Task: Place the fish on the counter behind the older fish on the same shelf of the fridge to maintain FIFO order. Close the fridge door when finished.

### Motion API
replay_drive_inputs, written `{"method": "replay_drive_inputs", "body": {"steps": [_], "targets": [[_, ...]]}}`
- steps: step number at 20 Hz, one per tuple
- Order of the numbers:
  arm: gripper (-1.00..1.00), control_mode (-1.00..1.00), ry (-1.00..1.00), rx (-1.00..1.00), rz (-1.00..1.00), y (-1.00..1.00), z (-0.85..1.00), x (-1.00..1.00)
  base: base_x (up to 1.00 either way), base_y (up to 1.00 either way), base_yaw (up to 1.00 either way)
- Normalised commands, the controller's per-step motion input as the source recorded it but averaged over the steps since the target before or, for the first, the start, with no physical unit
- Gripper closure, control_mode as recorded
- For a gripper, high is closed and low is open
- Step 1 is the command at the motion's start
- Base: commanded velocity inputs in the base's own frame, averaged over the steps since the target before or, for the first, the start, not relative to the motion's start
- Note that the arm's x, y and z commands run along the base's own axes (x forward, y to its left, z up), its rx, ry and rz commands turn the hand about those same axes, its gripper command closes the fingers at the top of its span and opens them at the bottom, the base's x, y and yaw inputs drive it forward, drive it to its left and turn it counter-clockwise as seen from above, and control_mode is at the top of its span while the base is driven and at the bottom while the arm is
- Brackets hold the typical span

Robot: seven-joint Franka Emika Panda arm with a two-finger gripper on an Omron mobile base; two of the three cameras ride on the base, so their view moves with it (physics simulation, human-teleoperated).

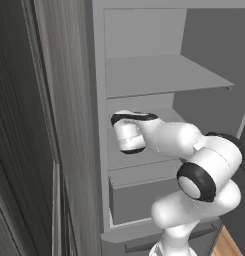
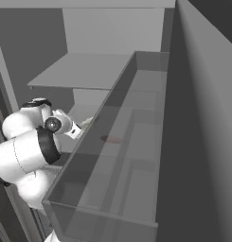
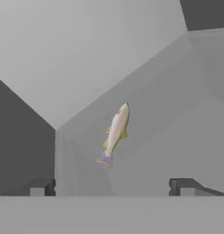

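Note:
The fish [image 3: 115, 132], pale tan and slim, lies on the grey shelf [image 3: 177, 146] near the fridge's back corner. My gripper [image 3: 112, 189] is open just short of it, its two dark fingertips [image 3: 42, 187] wide apart with nothing between them. From the left base view my arm reaches into the fridge [image 1: 144, 75] at the level of the shelf [image 1: 119, 159] that tops the drawer [image 1: 139, 197]. The older fish [image 2: 111, 139] shows as a faint red shape through the door bin. The counter is out of view.
The fridge door [image 2: 202, 142] stands open at the right, and its translucent bin ledge [image 2: 103, 198] juts close beside my arm. A higher shelf [image 1: 164, 75] hangs over the hand. A grey wood cabinet panel [image 1: 69, 125] borders the fridge on the left.

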Motion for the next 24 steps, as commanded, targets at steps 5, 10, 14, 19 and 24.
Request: {"method": "replay_drive_inputs", "body": {"steps": [5,10,14,19,24], "targets": [[-1.00,-1.00,0.10,0.00,0.00,-0.01,1.00,-0.87,0.00,0.00,0.00],[-1.00,-1.00,0.14,0.00,0.00,-0.05,1.00,-0.63,0.00,0.00,0.00],[-1.00,-1.00,0.17,-0.02,-0.02,-0.09,1.00,-0.35,0.00,0.00,0.00],[-1.00,-1.00,0.04,-0.10,-0.11,-0.10,0.93,-0.37,0.00,0.00,0.00],[-1.00,-1.00,0.00,-0.20,-0.16,-0.05,0.24,-0.61,0.00,0.00,0.00]]}}
